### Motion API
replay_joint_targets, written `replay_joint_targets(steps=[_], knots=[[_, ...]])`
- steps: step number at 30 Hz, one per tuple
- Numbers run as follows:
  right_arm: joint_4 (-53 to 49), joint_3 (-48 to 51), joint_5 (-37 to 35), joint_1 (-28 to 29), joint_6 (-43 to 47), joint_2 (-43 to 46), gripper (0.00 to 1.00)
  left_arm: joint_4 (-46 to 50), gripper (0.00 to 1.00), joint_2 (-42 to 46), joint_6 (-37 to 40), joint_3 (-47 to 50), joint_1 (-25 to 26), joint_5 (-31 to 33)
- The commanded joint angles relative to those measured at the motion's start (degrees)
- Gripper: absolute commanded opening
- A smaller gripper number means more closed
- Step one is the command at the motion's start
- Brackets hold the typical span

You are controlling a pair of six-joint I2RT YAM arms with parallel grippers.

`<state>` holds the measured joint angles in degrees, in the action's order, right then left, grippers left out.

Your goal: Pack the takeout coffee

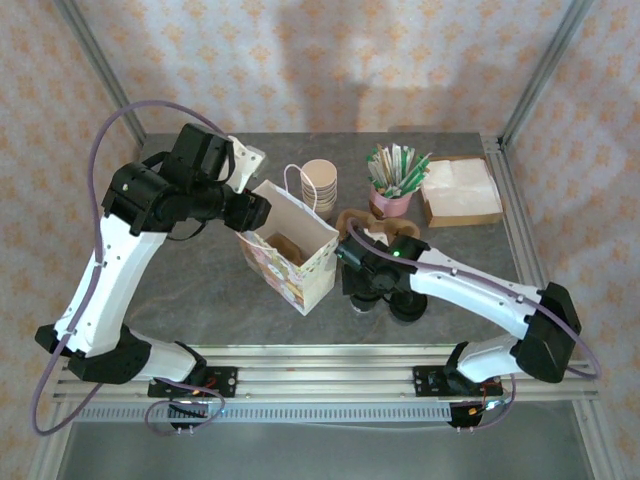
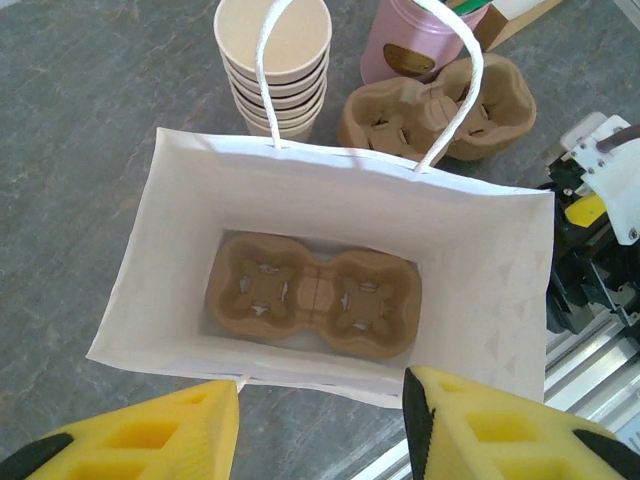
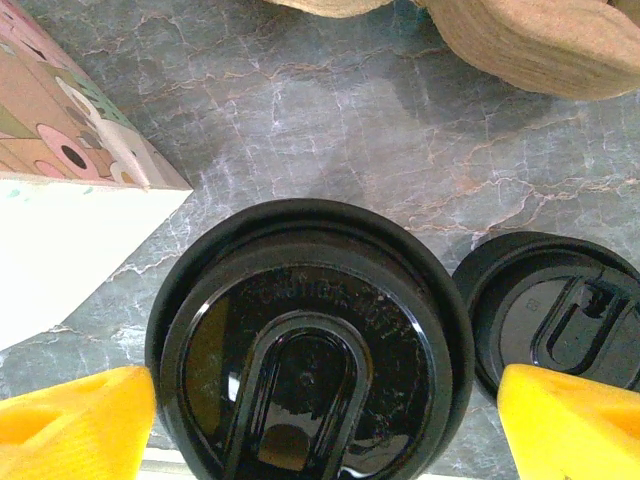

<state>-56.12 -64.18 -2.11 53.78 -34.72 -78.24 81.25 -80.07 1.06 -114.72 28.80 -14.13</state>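
The takeout coffee (image 3: 310, 345) stands on the table just right of the paper bag (image 1: 290, 262), and I look straight down on its round black lid. My right gripper (image 3: 325, 405) is open around the lid, one yellow finger (image 3: 80, 420) at each side, with a small gap on the right. From above, the cup (image 1: 362, 303) is mostly hidden under that gripper (image 1: 368, 282). My left gripper (image 2: 320, 400) hangs open at the bag's near rim (image 2: 300, 385), nothing between its fingers. A brown cup carrier (image 2: 315, 300) lies flat in the bag's bottom.
Loose black lids (image 3: 560, 315) sit right beside the coffee. Behind the bag stand a stack of lidless cups (image 1: 318, 185), spare carriers (image 1: 375, 225), a pink pot of sticks (image 1: 392, 195) and a box of napkins (image 1: 460, 190). One of the bag's rope handles (image 2: 455, 80) arches over its far rim.
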Motion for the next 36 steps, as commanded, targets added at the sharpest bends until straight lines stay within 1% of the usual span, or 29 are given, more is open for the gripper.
replay_joint_targets(steps=[1,3,8,19,24,31,34,36], knots=[[0.1,-2.0,-1.0,-0.2,-0.9,-0.9,0.88,2.2,0.47,0.6,1.8,-1.7,0.5,1.6],[0.4,-2.3,-1.0,-0.2,-1.0,-1.5,0.82,2.1,0.47,0.5,1.7,-1.3,0.6,2.0],[0.4,-2.4,-0.6,0.1,-1.1,-2.2,0.76,2.0,0.47,0.5,1.8,-1.2,0.6,2.2],[-0.5,-1.9,-1.2,0.7,-1.8,-4.1,0.74,2.6,0.47,0.1,2.4,-1.2,1.0,1.9],[-0.7,-1.8,-1.2,0.8,-2.3,-4.7,0.76,2.6,0.47,-0.1,2.5,-1.2,1.3,2.4],[-2.3,-2.6,-3.6,0.9,-2.9,-3.3,0.74,2.6,0.47,-0.2,2.5,-1.1,1.4,3.0],[-1.3,-2.2,-3.1,0.9,-3.0,-2.5,0.72,2.5,0.47,-0.2,2.5,-1.1,1.4,3.2],[-1.1,-1.7,-3.2,0.9,-3.2,-2.7,0.73,2.6,0.47,-0.3,2.5,-1.2,1.3,3.2]])
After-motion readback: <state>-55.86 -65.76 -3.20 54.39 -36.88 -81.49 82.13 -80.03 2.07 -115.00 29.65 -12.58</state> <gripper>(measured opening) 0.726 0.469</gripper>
